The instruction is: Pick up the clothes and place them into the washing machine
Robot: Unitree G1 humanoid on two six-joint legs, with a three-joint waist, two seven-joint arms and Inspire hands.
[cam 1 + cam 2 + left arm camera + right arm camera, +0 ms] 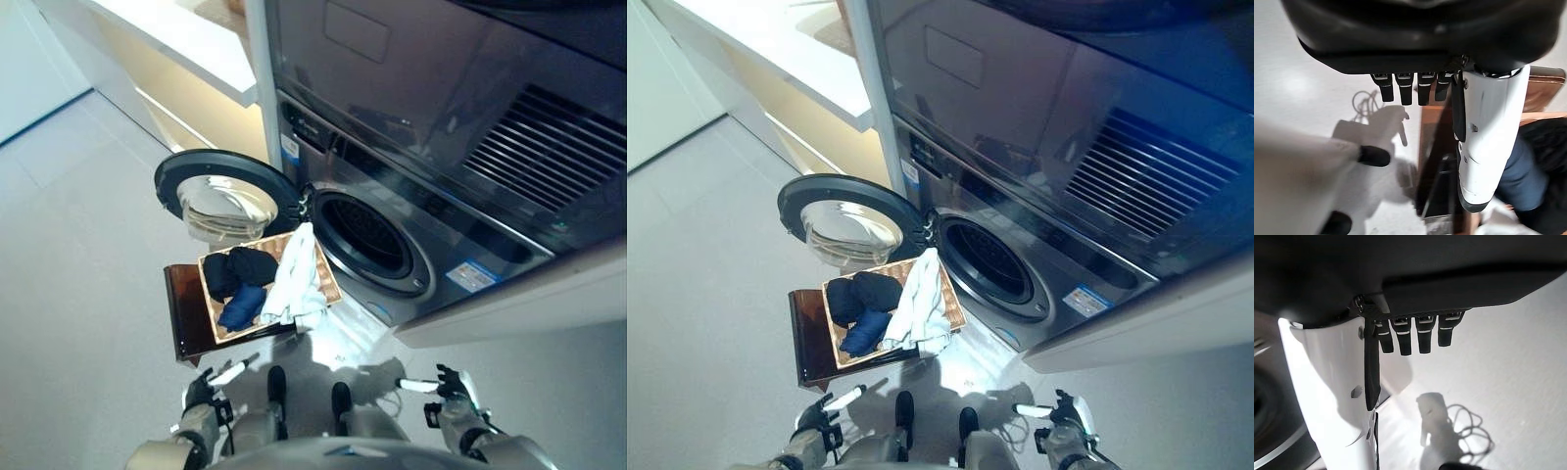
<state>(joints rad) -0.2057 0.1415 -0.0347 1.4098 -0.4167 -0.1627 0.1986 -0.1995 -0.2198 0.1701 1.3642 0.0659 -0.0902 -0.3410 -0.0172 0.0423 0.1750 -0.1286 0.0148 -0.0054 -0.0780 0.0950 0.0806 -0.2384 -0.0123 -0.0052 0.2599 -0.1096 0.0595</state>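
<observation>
Hovering: both hands' fingers (1403,90) extended, empty | clothes (257,282) in basket (328,284), well apart

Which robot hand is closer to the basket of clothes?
Left. The left hand hangs just below the basket near its stand; the right hand hangs farther off, below the washer opening.

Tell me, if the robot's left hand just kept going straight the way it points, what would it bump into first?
Probably the wooden stand holding the laundry basket. The left hand, open and empty, points toward it in the left wrist view, with dark and blue clothes just beyond. Depth is unclear, so it might meet the floor first.
</observation>
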